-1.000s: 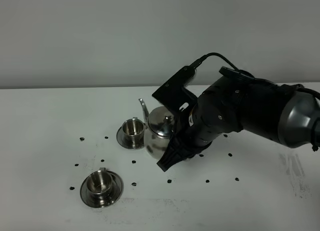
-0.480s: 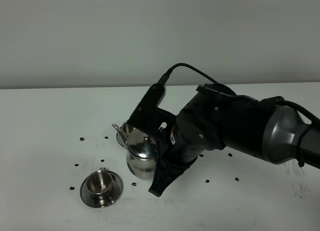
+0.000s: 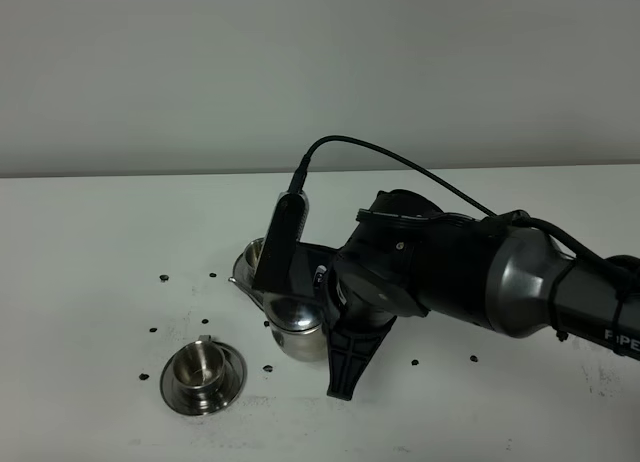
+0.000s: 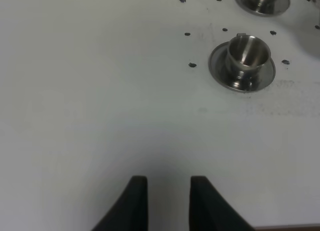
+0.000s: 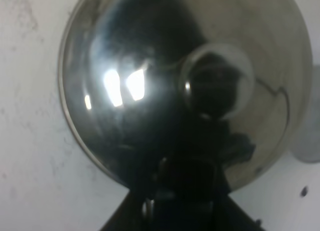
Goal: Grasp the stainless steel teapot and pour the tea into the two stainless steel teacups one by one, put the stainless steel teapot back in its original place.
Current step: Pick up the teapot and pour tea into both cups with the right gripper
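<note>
Two teacups [image 3: 203, 370], teapot [image 3: 296, 332] in right pincer [image 3: 345, 354]

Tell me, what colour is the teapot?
Shiny mirror-like silver steel teapot, shown best in the right wrist view.

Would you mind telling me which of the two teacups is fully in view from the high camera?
The front cup, standing clear; the rear cup is partly hidden behind the right arm.

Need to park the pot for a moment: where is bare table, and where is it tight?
Bare white table lies left of and behind the two small steel teacups on saucers, near and far. Also open: right of the right arm. Crowded: between the cups, where the right gripper holds the shiny steel teapot.
</note>
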You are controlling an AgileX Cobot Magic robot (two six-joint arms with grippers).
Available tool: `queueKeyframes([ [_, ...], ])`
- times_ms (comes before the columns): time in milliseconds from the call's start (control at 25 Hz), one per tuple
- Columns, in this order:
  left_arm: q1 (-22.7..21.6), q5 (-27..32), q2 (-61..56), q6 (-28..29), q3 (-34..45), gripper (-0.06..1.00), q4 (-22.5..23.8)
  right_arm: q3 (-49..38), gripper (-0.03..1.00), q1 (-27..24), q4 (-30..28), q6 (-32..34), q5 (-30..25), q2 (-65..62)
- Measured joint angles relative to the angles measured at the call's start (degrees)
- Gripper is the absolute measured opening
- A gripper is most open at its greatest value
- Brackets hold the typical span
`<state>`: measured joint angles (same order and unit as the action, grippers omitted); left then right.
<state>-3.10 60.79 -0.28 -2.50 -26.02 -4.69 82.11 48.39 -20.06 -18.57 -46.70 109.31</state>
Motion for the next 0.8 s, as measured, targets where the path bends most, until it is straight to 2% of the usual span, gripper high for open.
queueKeyframes([
  [240,0.0,0.0,0.0,0.0,0.0,0.24,0.0,0.06,0.19,1.07,0.03,-11.66,-0.3,0.07],
  [600,0.0,0.0,0.0,0.0,0.0,0.24,0.0,8.08,0.19,1.09,-0.86,-18.75,-5.8,5.6],
  [800,0.0,0.0,0.0,0.0,0.0,0.24,0.0,8.68,0.19,1.09,-1.15,-23.88,-6.06,6.69],
])
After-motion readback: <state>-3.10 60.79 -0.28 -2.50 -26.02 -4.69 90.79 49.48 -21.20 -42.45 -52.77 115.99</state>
